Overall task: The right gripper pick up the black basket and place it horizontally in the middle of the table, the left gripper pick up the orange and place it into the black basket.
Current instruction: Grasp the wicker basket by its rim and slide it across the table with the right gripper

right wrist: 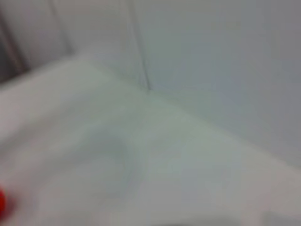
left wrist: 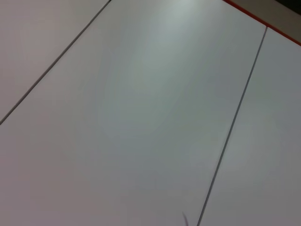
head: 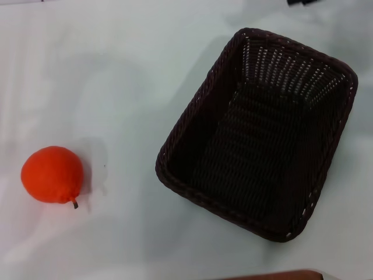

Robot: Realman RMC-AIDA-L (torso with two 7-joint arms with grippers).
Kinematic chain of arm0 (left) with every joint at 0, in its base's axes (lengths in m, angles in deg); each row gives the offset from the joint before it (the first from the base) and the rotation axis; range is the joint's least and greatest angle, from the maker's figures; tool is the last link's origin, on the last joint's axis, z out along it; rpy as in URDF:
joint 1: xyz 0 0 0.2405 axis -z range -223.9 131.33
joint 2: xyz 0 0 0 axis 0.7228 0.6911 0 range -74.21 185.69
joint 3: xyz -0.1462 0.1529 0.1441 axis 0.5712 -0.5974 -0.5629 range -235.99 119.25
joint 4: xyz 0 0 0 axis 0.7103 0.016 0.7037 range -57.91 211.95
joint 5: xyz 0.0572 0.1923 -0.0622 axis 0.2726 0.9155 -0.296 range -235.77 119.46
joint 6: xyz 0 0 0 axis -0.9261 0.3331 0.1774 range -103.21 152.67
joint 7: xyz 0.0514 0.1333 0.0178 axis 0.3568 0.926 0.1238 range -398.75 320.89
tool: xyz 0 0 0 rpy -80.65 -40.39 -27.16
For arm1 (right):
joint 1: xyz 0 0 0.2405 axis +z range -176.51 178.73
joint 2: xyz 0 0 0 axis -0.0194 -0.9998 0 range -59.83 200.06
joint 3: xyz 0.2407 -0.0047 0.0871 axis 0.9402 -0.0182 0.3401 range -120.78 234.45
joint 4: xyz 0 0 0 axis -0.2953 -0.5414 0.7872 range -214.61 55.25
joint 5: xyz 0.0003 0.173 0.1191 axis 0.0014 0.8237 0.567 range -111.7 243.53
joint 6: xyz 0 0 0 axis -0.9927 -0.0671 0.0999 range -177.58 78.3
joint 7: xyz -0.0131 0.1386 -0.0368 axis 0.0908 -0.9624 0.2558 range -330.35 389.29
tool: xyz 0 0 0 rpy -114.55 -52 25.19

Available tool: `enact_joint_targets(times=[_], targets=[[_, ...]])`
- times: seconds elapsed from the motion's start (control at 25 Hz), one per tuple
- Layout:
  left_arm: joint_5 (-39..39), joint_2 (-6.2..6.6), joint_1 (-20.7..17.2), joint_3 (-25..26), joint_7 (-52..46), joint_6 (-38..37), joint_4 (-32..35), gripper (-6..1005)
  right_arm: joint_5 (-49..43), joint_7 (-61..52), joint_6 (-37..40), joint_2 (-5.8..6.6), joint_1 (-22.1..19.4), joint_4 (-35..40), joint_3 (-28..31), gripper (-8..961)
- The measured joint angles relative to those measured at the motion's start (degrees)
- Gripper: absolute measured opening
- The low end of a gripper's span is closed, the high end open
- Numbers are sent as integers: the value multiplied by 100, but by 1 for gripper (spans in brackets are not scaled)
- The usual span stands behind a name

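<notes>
One black basket (head: 256, 137) w/ nothing inside, orange (head: 52, 174) well apart, tools unseen.

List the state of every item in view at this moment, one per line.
basket: upright, empty, set at a slant on the right side of the table, not yet horizontal.
orange: on the table to the left of the basket, apart from it, not held.
table: bears the basket and orange.
left gripper: not in view.
right gripper: not in view.
</notes>
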Motion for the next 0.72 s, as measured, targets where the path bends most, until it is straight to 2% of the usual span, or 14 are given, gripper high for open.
enact_joint_targets(times=[0.12,0.36,0.56,0.72], targets=[[-1,1,12,-2,0,-57,-4,887,-721,-128,-373,-40,226,304,-38,866],[-1,1,17,-3,0,-89,-4,887,-1852,-184,-457,-168,571,293,-199,865],[-3,1,-1,-3,0,-90,-1,887,-2109,-193,-299,-270,607,210,-469,865],[-3,-4,-6,4,0,-90,12,887,-2137,-117,-53,-315,593,-131,-586,866]])
